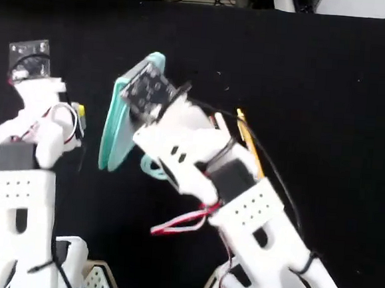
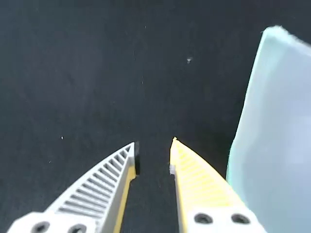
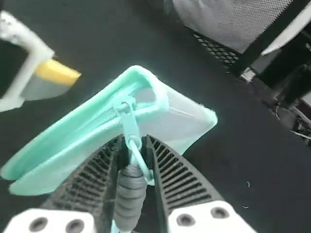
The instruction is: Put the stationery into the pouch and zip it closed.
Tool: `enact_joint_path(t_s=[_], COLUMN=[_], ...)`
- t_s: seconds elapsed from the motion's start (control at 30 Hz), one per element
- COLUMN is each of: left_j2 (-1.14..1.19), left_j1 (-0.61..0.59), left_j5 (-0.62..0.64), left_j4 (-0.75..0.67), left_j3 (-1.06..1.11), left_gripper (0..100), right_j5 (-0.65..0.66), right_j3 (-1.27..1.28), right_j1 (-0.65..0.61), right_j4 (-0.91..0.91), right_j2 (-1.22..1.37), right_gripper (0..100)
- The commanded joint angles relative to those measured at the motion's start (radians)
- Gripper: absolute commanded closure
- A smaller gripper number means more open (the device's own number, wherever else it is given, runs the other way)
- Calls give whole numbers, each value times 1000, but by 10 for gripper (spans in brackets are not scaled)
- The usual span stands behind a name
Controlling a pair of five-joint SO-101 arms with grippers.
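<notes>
Mint fabric: the pouch (image 1: 121,128) is held up off the black tabletop (image 1: 331,75). It stands on edge left of centre, between the two arms.
Right gripper (image 3: 133,145): jaws clamped on the zipper pull (image 3: 130,127) at the pouch's upper corner.
Left gripper (image 2: 153,148): jaws a little apart with nothing between them, hovering just beside the pouch's flat side.
Stationery: a yellow pencil (image 1: 249,140) lies on the tabletop right of the pouch, partly under the right arm and not yet inside.
Handling: we judge the pouch light and limp, so it will sag and swing from the pull. The zip should run only if the fabric's other end is pinched taut. The pencil is stiff, thin and apt to roll, so we would take it mid-shaft.
Right wrist view: gives us the zipper pull and the grip on it up close, where the high view has the arm in front. We cannot quite tell whether the mouth is open.
High view: gives us the pencil and how the arms stand to each other.
Left wrist view: the pouch's pale side panel sits close by the yellow jaw.
</notes>
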Motion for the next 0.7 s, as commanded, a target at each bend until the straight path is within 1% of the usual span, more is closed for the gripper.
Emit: enact_joint_path(t_s=[0.0,0.1,0.17,0.27,0.33,0.47,0.53,0.63,0.67], left_j2=[-104,-146,-150,-158,-161,-163,-164,-164,-163], left_j1=[41,71,81,131,156,154,140,93,76], left_j5=[-37,-84,-86,-91,-92,-92,-94,-103,-126], left_j4=[-8,-83,-149,-221,-233,-232,-172,18,91], left_j3=[41,131,191,265,282,275,225,50,-18], left_gripper=[866,866,866,866,866,866,866,865,863], right_j5=[2,2,-2,-8,-8,0,2,2,2], right_j3=[18,-10,-15,-4,28,99,134,168,174], right_j1=[-17,-14,-14,-17,-17,-17,-18,-18,-18], right_j4=[-12,-23,-23,-14,-9,-9,-11,-15,-15], right_j2=[-97,-183,-220,-237,-243,-245,-245,-245,-245], right_gripper=[987,987,987,987,987,987,987,987,987])
